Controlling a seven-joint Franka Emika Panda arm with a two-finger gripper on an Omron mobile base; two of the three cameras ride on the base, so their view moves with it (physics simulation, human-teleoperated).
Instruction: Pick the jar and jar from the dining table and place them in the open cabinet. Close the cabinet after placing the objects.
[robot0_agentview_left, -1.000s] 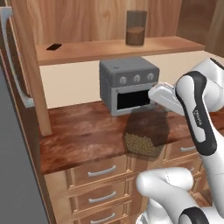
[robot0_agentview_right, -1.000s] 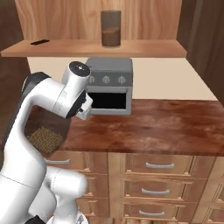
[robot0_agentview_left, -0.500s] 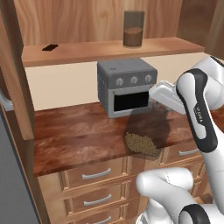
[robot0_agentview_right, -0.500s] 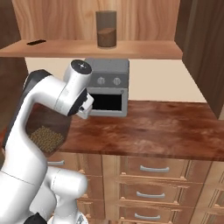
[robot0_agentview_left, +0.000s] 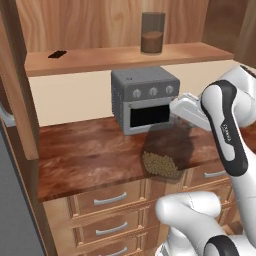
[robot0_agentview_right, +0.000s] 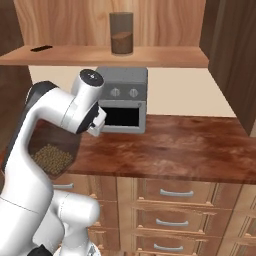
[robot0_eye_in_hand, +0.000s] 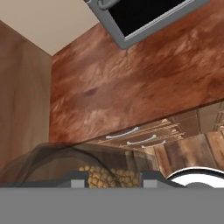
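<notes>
Small black item (robot0_agentview_left: 56, 54) at left on the cabinet shelf (robot0_agentview_left: 100, 59), slim jar (robot0_agentview_left: 152, 33) of brown powder upright further right on that shelf, above the grey oven (robot0_agentview_left: 145, 99) on the desk (robot0_agentview_left: 85, 155). Wide jar (robot0_agentview_left: 165, 152) of olive-yellow pellets is in the hand (robot0_eye_in_hand: 112, 180), fingers closed partway on it, held off the desk front edge, over the drawers (robot0_agentview_left: 107, 200).

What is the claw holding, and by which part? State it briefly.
The claw holds the wider jar of olive-yellow pellets, gripped at its upper end; the jar hangs below the hand, in front of the counter.
</notes>
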